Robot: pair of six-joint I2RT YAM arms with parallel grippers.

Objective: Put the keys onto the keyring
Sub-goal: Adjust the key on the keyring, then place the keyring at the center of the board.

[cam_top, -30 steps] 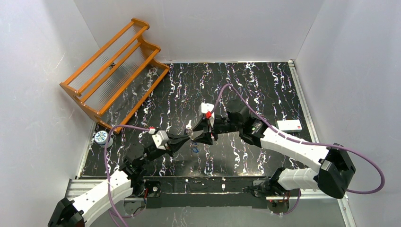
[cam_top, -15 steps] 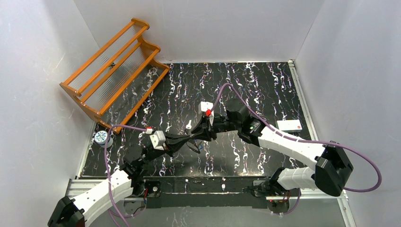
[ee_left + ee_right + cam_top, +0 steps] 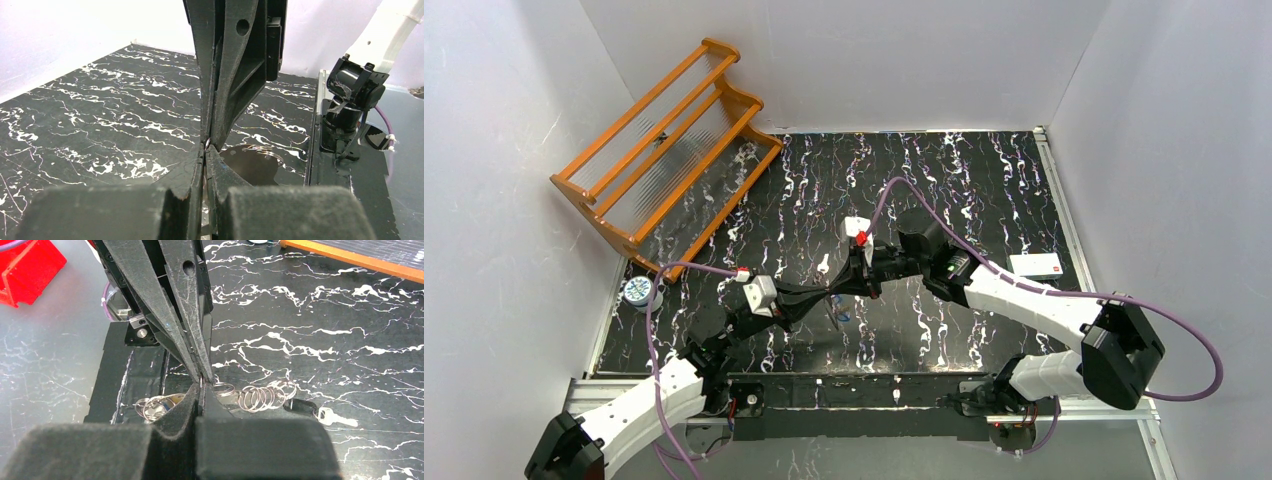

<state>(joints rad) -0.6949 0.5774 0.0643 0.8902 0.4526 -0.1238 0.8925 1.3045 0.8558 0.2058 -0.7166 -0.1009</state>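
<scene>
My left gripper [image 3: 826,298] and right gripper [image 3: 837,293] meet tip to tip well above the table's near middle. Both are shut on the same thin metal loop of the keyring [image 3: 201,380], which glints between the left tips [image 3: 207,144]. Under the tips more rings lie with a blue-headed key [image 3: 840,316]. A separate white key [image 3: 823,265] lies just beyond the grippers.
An orange wooden rack [image 3: 664,150] leans at the back left. A small round tin [image 3: 637,290] sits at the left table edge, and a white card [image 3: 1036,265] with a red mark lies at the right. Both arm bases stand on the near rail.
The right gripper's jaws went from open to shut, and it slid slightly left to meet the left tips. The left gripper stayed shut and barely moved.
</scene>
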